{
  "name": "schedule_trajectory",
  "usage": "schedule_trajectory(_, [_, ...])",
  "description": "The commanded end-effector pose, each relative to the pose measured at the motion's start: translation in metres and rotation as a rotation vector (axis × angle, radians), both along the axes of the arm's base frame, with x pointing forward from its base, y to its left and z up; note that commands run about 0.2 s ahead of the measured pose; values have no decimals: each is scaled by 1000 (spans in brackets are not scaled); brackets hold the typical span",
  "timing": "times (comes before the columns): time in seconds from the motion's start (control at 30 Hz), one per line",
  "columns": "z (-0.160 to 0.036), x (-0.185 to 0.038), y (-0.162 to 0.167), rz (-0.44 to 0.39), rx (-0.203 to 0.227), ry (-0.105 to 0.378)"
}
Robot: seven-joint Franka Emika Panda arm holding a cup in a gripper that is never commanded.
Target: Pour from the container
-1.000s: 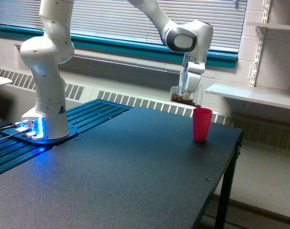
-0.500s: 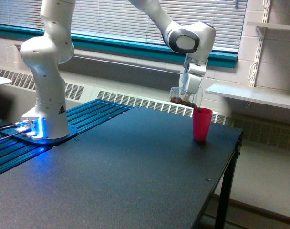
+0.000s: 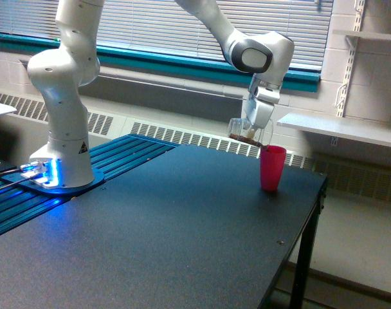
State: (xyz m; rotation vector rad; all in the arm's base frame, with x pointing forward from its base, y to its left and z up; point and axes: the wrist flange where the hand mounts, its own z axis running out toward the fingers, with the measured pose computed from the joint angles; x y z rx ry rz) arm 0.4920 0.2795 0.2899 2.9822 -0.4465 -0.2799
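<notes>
In the upper right of the frame, the white robot arm [image 3: 247, 45] reaches down from the top, and its claw [image 3: 253, 125] grips a small clear cup [image 3: 247, 131]. The cup is tilted, its mouth toward the right side of the frame, with brown material lying along its lower side. It hangs in the air just left of and slightly above the rim of a pink cup [image 3: 272, 168], which stands upright on the black table [image 3: 150, 244] near the table's far right edge. The arm's base [image 3: 60, 154] stands at the left of the frame, with a blue glow at its foot.
</notes>
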Motion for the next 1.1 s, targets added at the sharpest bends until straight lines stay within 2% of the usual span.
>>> schedule_trajectory(0.03, [1, 4, 4, 34, -8, 8])
schedule_trajectory(0.5, [1, 16, 14, 67, -13, 25])
schedule_trajectory(0.83, [6, 25, 31, 71, 13, 2])
schedule_trajectory(1.1, [11, 25, 35, 88, 1, 2])
